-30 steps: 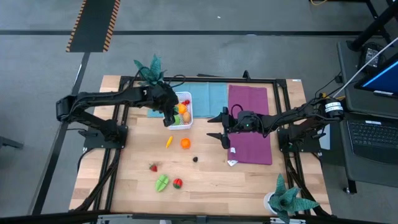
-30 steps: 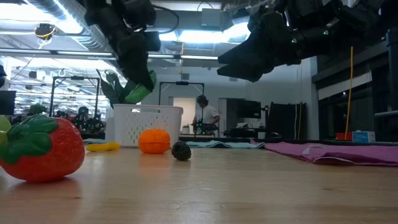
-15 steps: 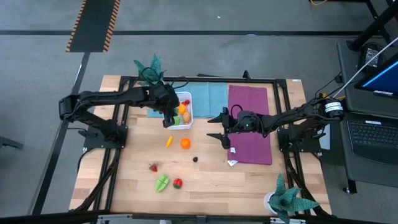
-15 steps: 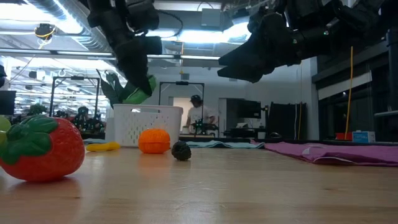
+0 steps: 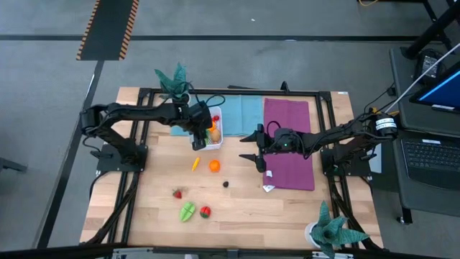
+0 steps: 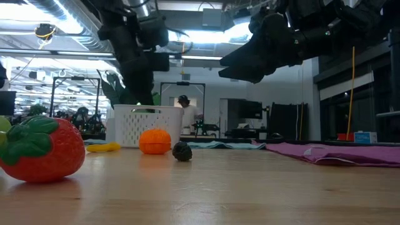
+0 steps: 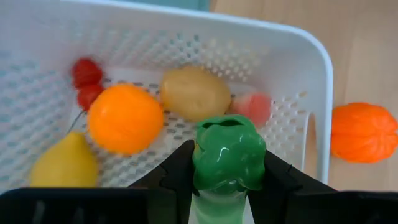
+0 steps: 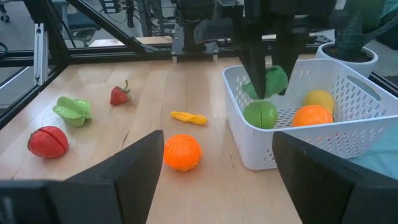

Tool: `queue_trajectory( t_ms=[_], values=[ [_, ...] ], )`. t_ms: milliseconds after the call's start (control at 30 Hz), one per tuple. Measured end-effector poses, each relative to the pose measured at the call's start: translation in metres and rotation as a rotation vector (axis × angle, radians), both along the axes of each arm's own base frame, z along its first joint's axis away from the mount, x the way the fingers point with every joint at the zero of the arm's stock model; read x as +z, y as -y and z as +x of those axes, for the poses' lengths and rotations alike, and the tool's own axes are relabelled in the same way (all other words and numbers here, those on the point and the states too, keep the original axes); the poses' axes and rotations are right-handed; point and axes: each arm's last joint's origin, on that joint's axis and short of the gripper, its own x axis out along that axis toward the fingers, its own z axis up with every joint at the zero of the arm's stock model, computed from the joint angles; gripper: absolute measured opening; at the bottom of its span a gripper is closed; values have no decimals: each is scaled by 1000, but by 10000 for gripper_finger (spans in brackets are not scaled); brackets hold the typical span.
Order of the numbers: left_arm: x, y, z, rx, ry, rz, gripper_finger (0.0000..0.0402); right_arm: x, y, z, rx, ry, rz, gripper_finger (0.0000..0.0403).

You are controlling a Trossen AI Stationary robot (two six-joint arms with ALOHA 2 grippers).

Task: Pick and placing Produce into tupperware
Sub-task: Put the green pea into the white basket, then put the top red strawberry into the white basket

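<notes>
Left wrist view shows the left gripper (image 7: 227, 186) clenched on a green vegetable (image 7: 227, 152) above the tupperware (image 7: 314, 93), poised for dropping; right gripper (image 5: 253, 147) waits open

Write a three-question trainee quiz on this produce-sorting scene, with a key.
1. True or false: the left gripper holds a green piece over the white container.
2. What lies nearest the container on the table? A) orange piece B) strawberry C) dark piece
3. Over what does the right gripper hover: wood or the purple cloth?

Key: 1 true; 2 A; 3 wood, jaws open, beside the cloth.
</notes>
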Motion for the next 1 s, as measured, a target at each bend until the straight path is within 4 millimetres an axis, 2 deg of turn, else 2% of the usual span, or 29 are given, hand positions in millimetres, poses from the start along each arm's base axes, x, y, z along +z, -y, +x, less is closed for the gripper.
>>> queue_trajectory(
  t_ms=[133, 500, 1000],
  values=[
    [-6, -1, 5, -29, 5, -13, 108, 0, 0, 0, 0, -2, -3, 300],
    [-8, 0, 2, -29, -30, -24, 115, -1, 0, 0, 4, -15, -18, 300],
    [-7, 10, 7, -66, -12, -16, 202, -2, 0, -1, 4, -22, -18, 300]
  ],
)
